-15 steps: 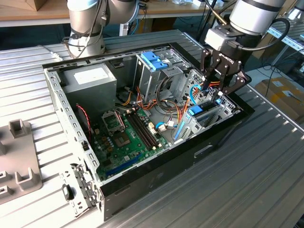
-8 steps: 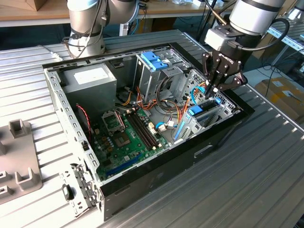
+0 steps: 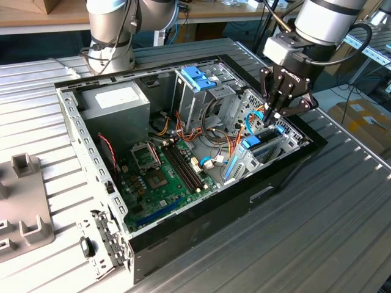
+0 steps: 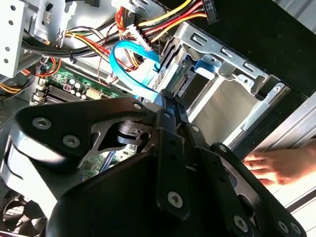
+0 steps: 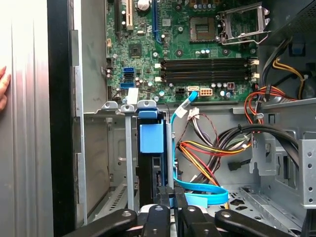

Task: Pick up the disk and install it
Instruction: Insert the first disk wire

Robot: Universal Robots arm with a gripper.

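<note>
The disk (image 3: 252, 144) stands on edge in the metal bay (image 3: 292, 139) at the open computer case's end, on the exterior view's right. Its blue rail tab (image 5: 151, 138) caps the dark slot. In the second wrist view the disk (image 4: 183, 78) shows its connector end between bay walls. My gripper (image 3: 269, 115) hangs just above that end, fingers closed on the end of a blue data cable. The fingertips (image 5: 160, 195) sit right at the disk's rear edge; I cannot tell whether they touch it. In the second wrist view the gripper (image 4: 169, 98) points into the bay.
The blue data cable (image 5: 197, 190) loops beside the fingers, with red and yellow power wires (image 5: 207, 148) close by. The motherboard (image 3: 162, 177), power-supply box (image 3: 116, 101) and blue-latched cage (image 3: 198, 76) lie inside the case. A person's hand (image 4: 276, 165) rests outside the case wall.
</note>
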